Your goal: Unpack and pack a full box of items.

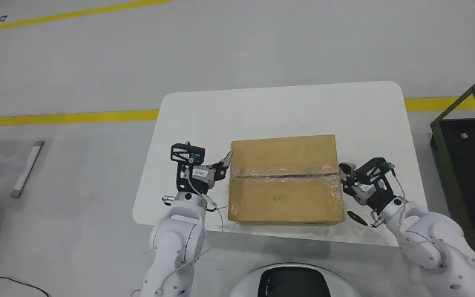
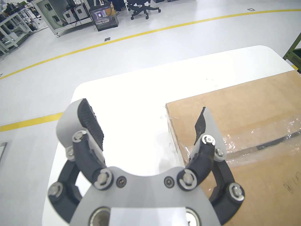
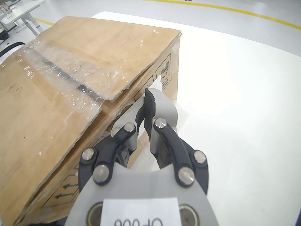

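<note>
Box (image 1: 286, 202) closed on table (image 1: 282, 104), clear tape (image 1: 289, 176) over flap seam.

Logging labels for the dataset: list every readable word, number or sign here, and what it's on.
Pen scribble on the box top: not legible.
Up-arrow signs on the box side: symbols, no words.
Handling pictogram on the box side: symbol; the print under it is too small to read.
Label behind the right gripper: upside down, cut by the picture's edge, not surely readable.
Nothing quotable.
</note>
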Controlling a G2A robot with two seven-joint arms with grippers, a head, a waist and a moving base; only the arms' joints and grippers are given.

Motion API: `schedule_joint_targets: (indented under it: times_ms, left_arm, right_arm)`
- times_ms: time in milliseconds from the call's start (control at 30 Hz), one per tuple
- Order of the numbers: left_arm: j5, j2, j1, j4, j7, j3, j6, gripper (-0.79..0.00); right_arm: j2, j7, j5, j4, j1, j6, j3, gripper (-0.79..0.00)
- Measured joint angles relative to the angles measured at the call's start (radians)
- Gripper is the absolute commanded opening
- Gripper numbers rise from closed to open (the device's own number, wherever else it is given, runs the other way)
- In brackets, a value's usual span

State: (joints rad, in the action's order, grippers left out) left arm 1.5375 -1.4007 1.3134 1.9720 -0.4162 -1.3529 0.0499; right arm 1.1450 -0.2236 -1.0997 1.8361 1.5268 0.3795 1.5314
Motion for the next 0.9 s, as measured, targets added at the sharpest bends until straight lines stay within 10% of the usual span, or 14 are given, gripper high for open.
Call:
schedule_joint_targets:
  times_ms: [533, 900]
  left_arm:
    - [-0.118, -0.002, -0.110, 0.033, -0.104, 0.167, 0.256, 0.000]
    - [-0.121, -0.003, -0.112, 0.030, -0.099, 0.177, 0.261, 0.000]
  right_arm:
    - [-0.009, 0.031, -0.008, 0.051, 0.071, -0.085, 0.139, -0.785]
    - [-0.011, 0.040, 0.020, 0.101, 0.142, -0.090, 0.213, -0.785]
